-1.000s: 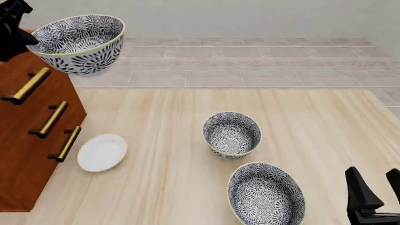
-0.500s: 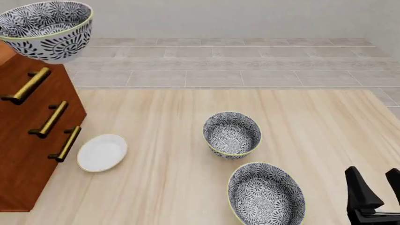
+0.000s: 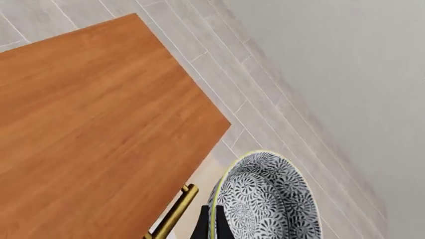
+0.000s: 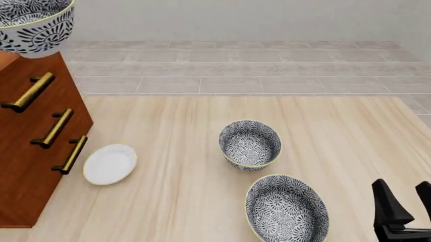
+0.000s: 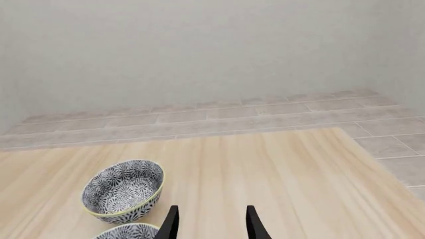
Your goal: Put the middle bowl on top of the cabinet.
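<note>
Middle bowl [image 4: 32, 25] held aloft on left jaws' grip at its rim, over the cabinet [image 4: 34, 146] top's edge. Transport step; next: centre over the top, lower, release. Right gripper [image 5: 209, 224] open, idle above desk

All 3 pictures are bright and evenly lit, with no visible lamp or clear direction of light. The table [image 4: 202, 151] shows almost no cast shadows; only faint soft shading sits under the bowls [image 4: 250, 144] and the white dish [image 4: 110, 164]. The cabinet [image 4: 34, 151] front is darker than its top [image 3: 86, 124]. Nothing glares. Edges are sharp throughout, with no blur or bending at the borders, and the wall [image 5: 199, 50] is flat and pale.
</note>
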Motion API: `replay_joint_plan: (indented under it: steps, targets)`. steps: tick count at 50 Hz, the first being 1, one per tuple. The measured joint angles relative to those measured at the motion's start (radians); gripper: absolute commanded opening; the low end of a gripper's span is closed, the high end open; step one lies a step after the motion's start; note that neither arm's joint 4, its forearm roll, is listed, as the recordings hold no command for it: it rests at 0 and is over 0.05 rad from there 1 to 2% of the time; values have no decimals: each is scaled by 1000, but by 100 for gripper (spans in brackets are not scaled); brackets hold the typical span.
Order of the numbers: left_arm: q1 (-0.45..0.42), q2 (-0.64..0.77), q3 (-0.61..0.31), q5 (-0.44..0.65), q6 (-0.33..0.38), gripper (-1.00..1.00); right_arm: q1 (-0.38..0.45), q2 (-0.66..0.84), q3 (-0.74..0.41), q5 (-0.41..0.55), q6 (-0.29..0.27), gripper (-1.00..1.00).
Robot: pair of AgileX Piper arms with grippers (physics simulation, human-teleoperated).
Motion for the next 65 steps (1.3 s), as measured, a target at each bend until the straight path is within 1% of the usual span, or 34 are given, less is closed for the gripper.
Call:
replay_joint_plan:
  steps: [41, 65]
  targets:
    - [199, 25, -47, 6, 51, -100, 2, -8, 0, 5, -4, 100]
    - [288, 46, -68, 7, 57, -100, 5, -2, 0, 1, -4, 100]
